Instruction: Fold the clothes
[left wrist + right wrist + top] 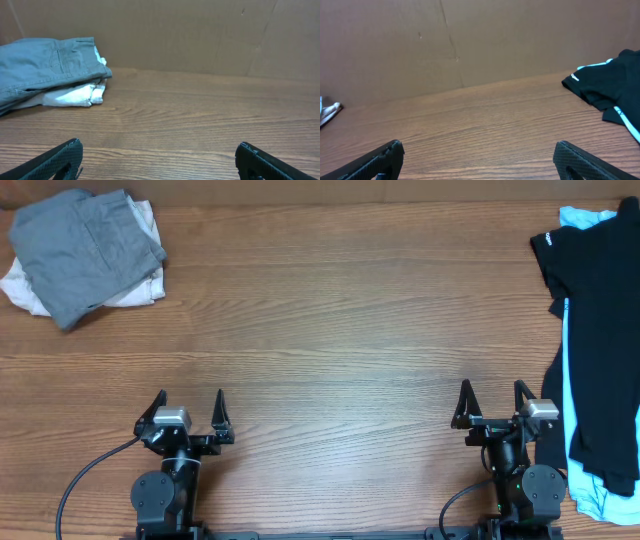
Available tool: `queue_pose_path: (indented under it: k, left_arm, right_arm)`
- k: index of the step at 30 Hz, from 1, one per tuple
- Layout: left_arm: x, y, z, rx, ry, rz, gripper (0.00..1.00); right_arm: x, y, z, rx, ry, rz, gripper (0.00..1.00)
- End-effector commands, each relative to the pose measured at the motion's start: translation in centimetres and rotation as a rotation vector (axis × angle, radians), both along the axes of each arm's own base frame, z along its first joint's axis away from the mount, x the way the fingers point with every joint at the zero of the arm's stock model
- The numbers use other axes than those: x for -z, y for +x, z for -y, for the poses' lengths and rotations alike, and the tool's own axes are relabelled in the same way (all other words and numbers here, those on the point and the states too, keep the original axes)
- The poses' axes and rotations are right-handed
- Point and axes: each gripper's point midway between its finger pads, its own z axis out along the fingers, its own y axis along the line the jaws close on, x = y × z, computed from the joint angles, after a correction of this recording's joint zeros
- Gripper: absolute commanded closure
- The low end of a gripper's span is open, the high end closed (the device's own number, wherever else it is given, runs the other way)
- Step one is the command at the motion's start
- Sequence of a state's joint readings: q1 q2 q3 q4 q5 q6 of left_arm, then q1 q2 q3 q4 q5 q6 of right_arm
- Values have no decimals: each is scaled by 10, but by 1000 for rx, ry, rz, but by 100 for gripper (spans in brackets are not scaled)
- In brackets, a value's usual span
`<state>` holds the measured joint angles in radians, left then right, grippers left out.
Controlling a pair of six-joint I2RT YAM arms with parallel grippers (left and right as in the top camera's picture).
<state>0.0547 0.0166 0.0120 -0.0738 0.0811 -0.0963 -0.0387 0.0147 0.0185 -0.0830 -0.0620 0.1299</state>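
A black T-shirt [600,310] lies crumpled at the table's right edge, on top of a light-blue garment [588,495] that shows along its edges; its sleeve also shows in the right wrist view [607,82]. A folded grey piece [85,250] sits on a white piece [25,290] at the far left corner, also seen in the left wrist view [45,67]. My left gripper [190,402] is open and empty near the front edge. My right gripper [493,394] is open and empty, just left of the black shirt.
The wooden table [330,330] spreads between the two piles. A brown cardboard wall [200,35] stands behind the table's far edge. Both arm bases sit at the front edge.
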Motion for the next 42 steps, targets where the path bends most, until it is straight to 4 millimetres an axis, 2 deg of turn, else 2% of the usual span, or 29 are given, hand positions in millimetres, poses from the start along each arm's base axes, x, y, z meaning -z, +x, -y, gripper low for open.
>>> queue_pose_path:
  k: [1, 38, 42]
  left_arm:
    - [0, 0, -2, -9, 23, 9, 0]
    - [0, 0, -2, -9, 23, 9, 0]
    - [0, 0, -2, -9, 23, 9, 0]
  right_arm:
    - [2, 0, 2, 11, -4, 5, 0]
    - [2, 0, 2, 11, -4, 5, 0]
    - [-13, 0, 1, 3, 3, 63, 0]
